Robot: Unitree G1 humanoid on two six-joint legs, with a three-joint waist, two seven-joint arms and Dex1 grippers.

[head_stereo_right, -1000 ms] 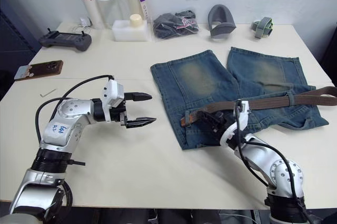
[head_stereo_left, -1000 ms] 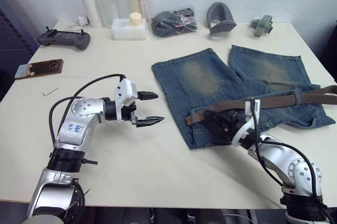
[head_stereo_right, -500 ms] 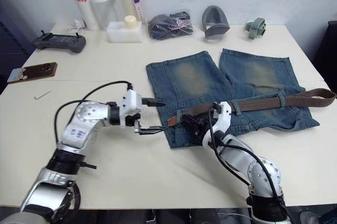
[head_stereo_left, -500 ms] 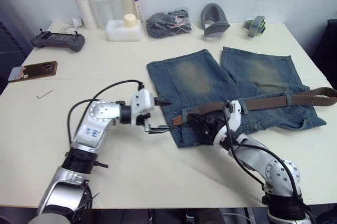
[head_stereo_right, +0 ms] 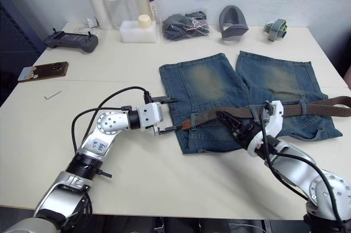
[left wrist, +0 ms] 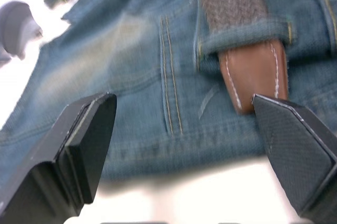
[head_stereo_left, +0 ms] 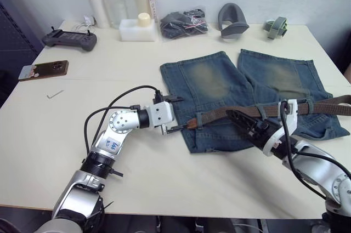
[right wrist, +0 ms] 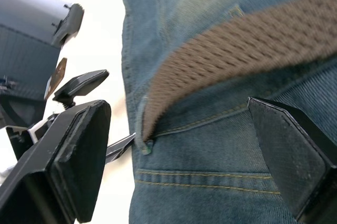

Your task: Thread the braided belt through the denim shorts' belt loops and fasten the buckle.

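Observation:
The denim shorts [head_stereo_left: 219,87] lie flat on the table, waistband toward me. Across the waistband runs the braided belt [head_stereo_left: 274,110], going off the picture's right edge; the buckle is out of view. The belt's brown leather tip [left wrist: 255,74] pokes out of a belt loop [left wrist: 245,31] at the waist's left end. My left gripper [head_stereo_left: 176,114] is open at that end, one finger in line with the tip without touching it. My right gripper [head_stereo_left: 237,120] is open just above the belt mid-waist, and the strap [right wrist: 253,50] passes between its spread fingers.
Along the far edge stand bottles [head_stereo_left: 115,4], a white box [head_stereo_left: 134,29], a dark bundle with pink cord [head_stereo_left: 184,23] and grey pieces [head_stereo_left: 232,20]. A controller [head_stereo_left: 70,39], a phone [head_stereo_left: 44,70] and a hex key [head_stereo_left: 54,94] lie at the left.
My right gripper has opened, letting go at the waistband, and drawn back to the right. My left gripper has moved right to the belt tip. The camera has shifted too.

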